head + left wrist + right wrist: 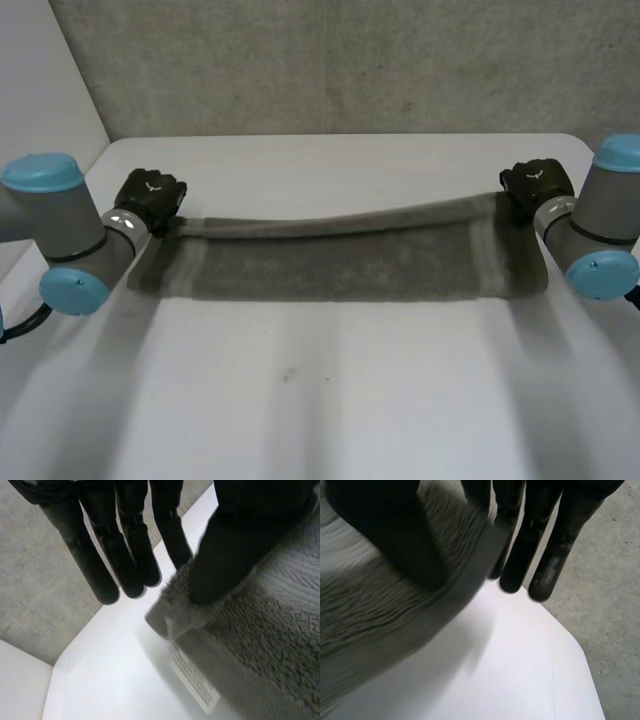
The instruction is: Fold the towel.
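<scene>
Your towel [330, 262] is stretched out long, from one side of the counter [300, 400] to the other. Your left hand [150, 197] pinches one far corner, and your right hand [535, 185] pinches the other far corner. In each wrist view the thumb presses the cloth against the fingers [172, 535] behind it, so both hands are grasping the towel. The far edge is lifted a little between the hands. The near edge lies flat on the counter, closer to the robot. I think the next move sets the held edge down and lets it go. Both hands are equally near, so move them together.
</scene>
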Controlling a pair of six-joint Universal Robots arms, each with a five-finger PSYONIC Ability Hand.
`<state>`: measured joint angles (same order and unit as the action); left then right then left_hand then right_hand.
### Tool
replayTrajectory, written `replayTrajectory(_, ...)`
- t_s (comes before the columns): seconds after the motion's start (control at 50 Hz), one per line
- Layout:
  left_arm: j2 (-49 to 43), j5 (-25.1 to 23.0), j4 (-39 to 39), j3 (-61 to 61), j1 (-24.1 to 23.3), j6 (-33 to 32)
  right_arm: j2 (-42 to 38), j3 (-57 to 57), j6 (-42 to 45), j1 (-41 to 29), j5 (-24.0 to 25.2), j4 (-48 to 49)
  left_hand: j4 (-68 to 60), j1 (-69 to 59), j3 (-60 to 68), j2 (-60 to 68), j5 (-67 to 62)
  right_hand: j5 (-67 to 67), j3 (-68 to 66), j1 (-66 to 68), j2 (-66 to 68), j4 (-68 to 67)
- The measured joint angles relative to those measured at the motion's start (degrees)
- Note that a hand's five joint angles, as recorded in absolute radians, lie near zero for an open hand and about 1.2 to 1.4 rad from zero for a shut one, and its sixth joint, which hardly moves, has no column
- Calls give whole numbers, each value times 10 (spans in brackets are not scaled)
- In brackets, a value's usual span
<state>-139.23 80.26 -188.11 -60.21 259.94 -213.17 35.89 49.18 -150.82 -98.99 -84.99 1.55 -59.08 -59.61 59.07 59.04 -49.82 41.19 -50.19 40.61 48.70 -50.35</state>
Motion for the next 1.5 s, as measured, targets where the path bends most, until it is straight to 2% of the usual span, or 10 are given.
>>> replayTrajectory(0.04,-3,-1,-16,-3,-5,-1,-9,-11,1,-4,-5,-1,295,337,-290,-311,296,-132,137,-129,-127,137)
replayTrajectory(0.06,-3,-1,-22,-5,-7,-1,-10,-13,0,-5,-7,-2,295,337,-290,-311,296,-261,265,-228,-255,266)
replayTrajectory(0.14,6,1,-64,-24,-18,-2,-4,-20,-2,-13,-14,-2,455,461,-454,-456,452,-374,380,-288,-358,373)
replayTrajectory(0.46,137,32,-125,-103,-26,1,185,96,-57,-10,-3,-11,494,497,-495,-494,482,-378,381,-290,-360,373)
replayTrajectory(0.66,221,29,-99,-224,-19,4,305,240,-58,13,88,-83,383,386,-384,-383,395,-336,329,-257,-312,329)
replayTrajectory(0.78,219,-19,-14,-233,-8,31,268,233,-79,16,168,-119,271,274,-269,-269,278,-208,186,-136,-172,188)
replayTrajectory(0.92,148,-91,102,-161,15,86,154,135,-141,-8,200,-153,263,269,-263,-263,272,-155,129,-89,-115,132)
replayTrajectory(1.22,18,-95,110,-28,18,102,-50,-78,-162,-50,176,-193,345,350,-343,-343,352,-152,129,-88,-116,131)
replayTrajectory(1.26,3,-88,97,-11,14,101,-77,-119,-162,-53,151,-201,403,412,-407,-407,407,-324,321,-246,-302,322)
replayTrajectory(1.5,44,-65,54,-40,-6,102,47,-28,-162,-52,105,-146,492,495,-493,-493,482,-378,381,-291,-360,374)
